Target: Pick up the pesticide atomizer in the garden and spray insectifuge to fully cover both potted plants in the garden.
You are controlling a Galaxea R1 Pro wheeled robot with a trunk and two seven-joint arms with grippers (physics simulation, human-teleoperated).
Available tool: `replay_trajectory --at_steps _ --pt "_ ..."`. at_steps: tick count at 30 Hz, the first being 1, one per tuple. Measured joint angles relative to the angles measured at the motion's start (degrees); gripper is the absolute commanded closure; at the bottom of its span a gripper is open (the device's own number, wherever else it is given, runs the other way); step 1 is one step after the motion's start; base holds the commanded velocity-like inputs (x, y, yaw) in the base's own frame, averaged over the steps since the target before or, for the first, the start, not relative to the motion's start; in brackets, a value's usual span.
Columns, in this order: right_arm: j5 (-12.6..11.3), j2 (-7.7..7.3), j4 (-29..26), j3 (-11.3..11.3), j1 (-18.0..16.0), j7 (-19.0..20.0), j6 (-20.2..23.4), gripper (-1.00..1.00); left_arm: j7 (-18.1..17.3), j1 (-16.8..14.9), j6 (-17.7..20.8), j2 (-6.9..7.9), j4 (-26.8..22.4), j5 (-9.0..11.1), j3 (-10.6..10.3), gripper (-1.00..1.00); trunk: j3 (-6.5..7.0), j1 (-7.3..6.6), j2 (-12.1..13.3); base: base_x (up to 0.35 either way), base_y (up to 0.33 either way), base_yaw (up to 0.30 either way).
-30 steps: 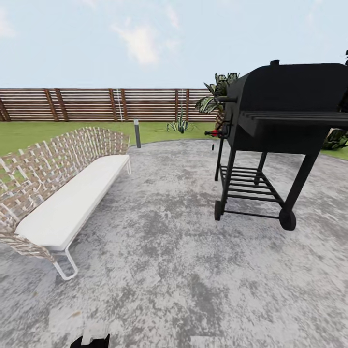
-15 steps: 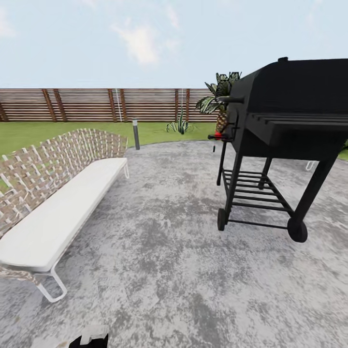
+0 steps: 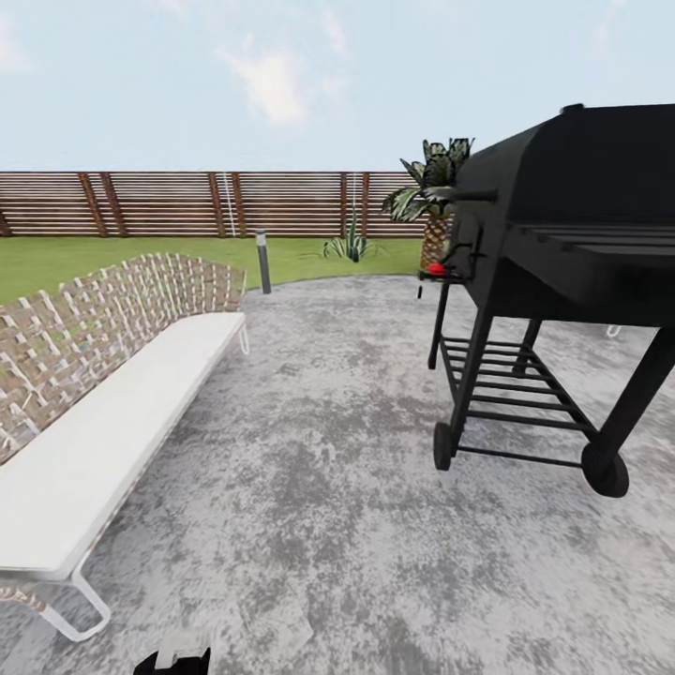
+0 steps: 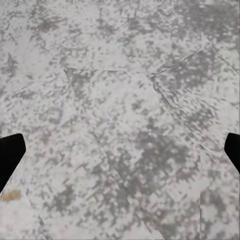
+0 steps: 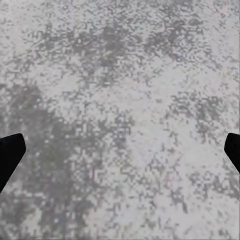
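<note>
bright even daylight, faint shadows, wrist views coarsely pixelated.

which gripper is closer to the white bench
Left, likely. The bench lies on the robot's left, the left arm low beside its near end; the right gripper faces bare paving, presumably farther right.

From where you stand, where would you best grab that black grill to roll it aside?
Probably the thin bar jutting from the grill's near end: slim enough to close on, unlike the bulky body. Come from the open patio side, facing that end; the wheels below suggest it rolls.
</note>
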Motion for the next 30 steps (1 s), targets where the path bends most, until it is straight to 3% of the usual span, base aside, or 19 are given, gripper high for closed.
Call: replay_trajectory --at_steps 30 --pt "0.0 -0.09 -0.1 0.0 0.0 -0.1 0.0 -1.0 0.0 0.1 0.0 0.09 0.1 0.0 0.1 -1.0 0.0 0.0 0.0 0.336 0.082 0.0"
